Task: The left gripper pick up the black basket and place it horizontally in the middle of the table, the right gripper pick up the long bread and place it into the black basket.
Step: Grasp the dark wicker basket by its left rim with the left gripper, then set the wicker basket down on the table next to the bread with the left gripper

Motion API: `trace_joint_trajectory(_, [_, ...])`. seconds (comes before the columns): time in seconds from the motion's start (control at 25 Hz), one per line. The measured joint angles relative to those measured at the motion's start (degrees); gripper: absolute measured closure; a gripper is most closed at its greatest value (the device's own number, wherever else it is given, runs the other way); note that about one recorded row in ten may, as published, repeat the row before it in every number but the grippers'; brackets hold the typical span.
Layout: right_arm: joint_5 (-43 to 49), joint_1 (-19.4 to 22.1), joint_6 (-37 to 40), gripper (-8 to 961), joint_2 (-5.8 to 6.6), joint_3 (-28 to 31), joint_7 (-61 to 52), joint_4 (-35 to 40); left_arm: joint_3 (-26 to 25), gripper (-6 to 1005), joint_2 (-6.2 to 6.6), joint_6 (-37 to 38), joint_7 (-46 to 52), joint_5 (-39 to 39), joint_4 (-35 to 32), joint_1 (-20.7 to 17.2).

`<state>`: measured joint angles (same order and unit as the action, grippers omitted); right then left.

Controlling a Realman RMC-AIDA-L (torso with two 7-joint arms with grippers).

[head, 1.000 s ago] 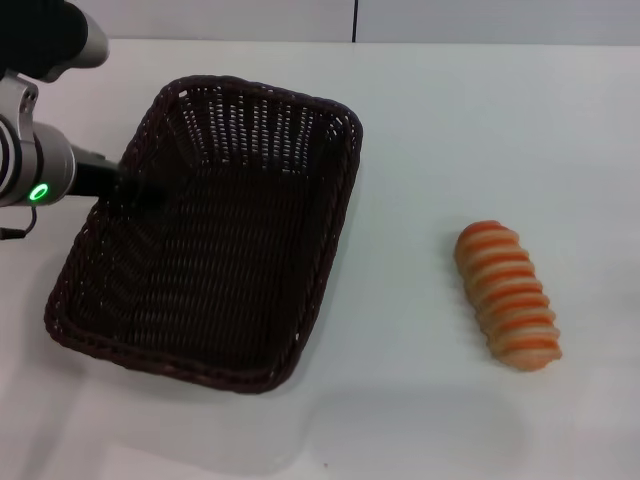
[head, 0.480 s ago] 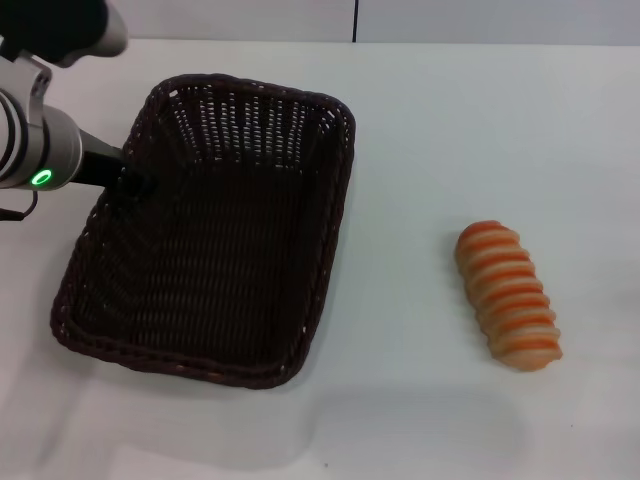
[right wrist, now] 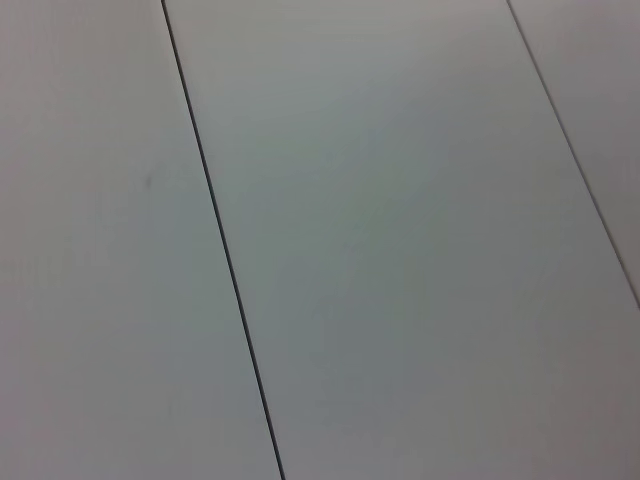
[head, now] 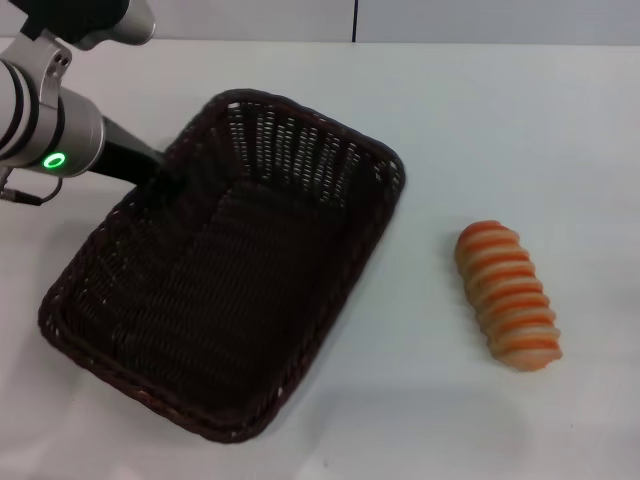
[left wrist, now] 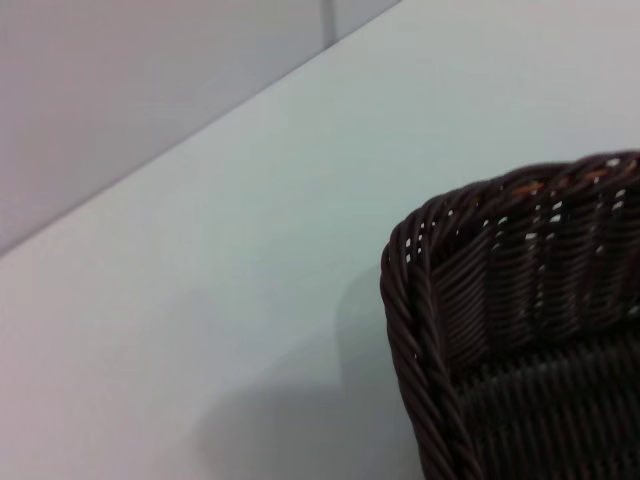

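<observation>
The black basket (head: 290, 148) is empty and sits diagonally on the white table (head: 480, 110), left of centre. My left gripper (head: 150, 166) is at the basket's far-left rim and is shut on it. Its silver arm with the green ring light comes in from the upper left. One corner of the basket (left wrist: 520, 260) fills the lower right part of the left wrist view. The long bread (head: 507, 295), cream with orange stripes, lies on the table to the basket's right, well apart from it. My right gripper is out of view.
Bare table (head: 430, 400) lies between the basket and the bread and along the front. A pale wall with a dark seam (head: 355, 20) runs behind the table. The right wrist view shows only pale panels with dark seams (right wrist: 225, 260).
My left gripper has moved up and to the right with the rim in its grip. The basket has turned clockwise and shifted right, toward the bread. The bread has not moved.
</observation>
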<state>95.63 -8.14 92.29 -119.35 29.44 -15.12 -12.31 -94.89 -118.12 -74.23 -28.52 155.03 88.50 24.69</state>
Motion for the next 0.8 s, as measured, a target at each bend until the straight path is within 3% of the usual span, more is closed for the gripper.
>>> trace_joint_trajectory(0.08, [0.0, -0.1, 0.0, 116, 0.02, 0.0, 0.0, 0.0, -5.0, 738, 0.08, -1.9, -8.6, -7.7, -1.8, 1.9])
trace_joint_trajectory(0.16, [0.0, -0.2, 0.0, 117, 0.04, 0.0, 0.0, 0.0, -7.1, 761, 0.11, -3.0, -11.5, -10.2, -3.1, 2.9])
trace_joint_trajectory(0.24, [0.0, -0.3, 0.0, 118, 0.06, 0.0, 0.0, 0.0, -11.8, 763, 0.14, -5.9, -17.0, -14.7, -6.6, 5.9])
trace_joint_trajectory(0.28, [0.0, -0.3, 0.0, 118, 0.08, -0.1, 0.0, 0.0, -15.7, 764, 0.15, -8.7, -21.5, -16.5, -10.4, 9.2])
trace_joint_trajectory(0.36, [0.0, -0.3, 0.0, 117, 0.08, -0.2, 0.0, 0.0, -16.9, 767, 0.17, -9.5, -22.8, -16.6, -12.1, 10.5])
trace_joint_trajectory(0.48, [0.0, 0.0, 0.1, 117, 0.08, -0.3, 0.2, 0.0, -22.0, 770, 0.29, -13.4, -30.6, -16.9, -20.4, 16.8])
trace_joint_trajectory(0.8, [0.0, 0.4, 1.2, 117, 0.02, -0.7, 0.3, 0.0, -25.1, 795, 0.75, -17.8, -41.1, -17.1, -29.9, 24.5])
